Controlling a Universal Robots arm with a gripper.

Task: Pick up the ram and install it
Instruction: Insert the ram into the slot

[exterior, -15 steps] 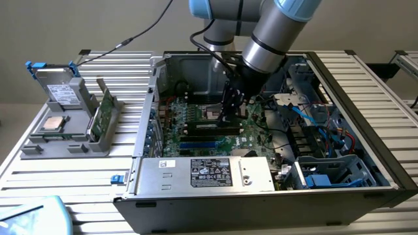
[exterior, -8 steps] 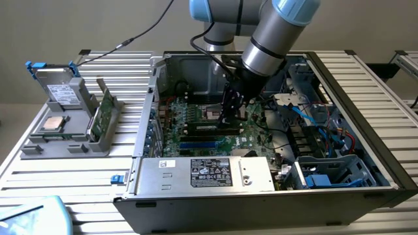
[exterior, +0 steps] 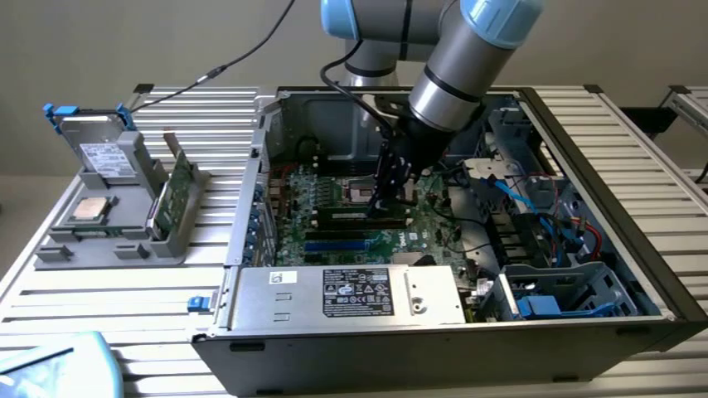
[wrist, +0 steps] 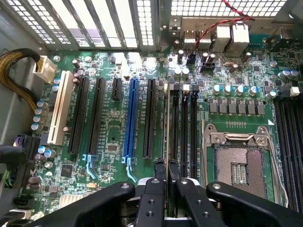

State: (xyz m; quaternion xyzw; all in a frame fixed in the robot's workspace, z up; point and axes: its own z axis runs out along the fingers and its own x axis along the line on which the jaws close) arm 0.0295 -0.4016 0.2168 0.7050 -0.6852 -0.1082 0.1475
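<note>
The hand is pressed almost together, and the ram is pinched between its two fingertips, where it is seen edge-on as a thin strip. The ram's long axis is directed straight away from the hand, parallel to the black memory slots. It is lined up with the slot nearest the expansion slots. Whether its lower edge is already seated there cannot be told. The open CPU socket is found beyond the memory slots, and the blue expansion slot on the opposite side. In the exterior view the hand is placed deep inside the open computer case, just above the motherboard. The power supply is near, and a parts tray is set well apart on the tabletop.
</note>
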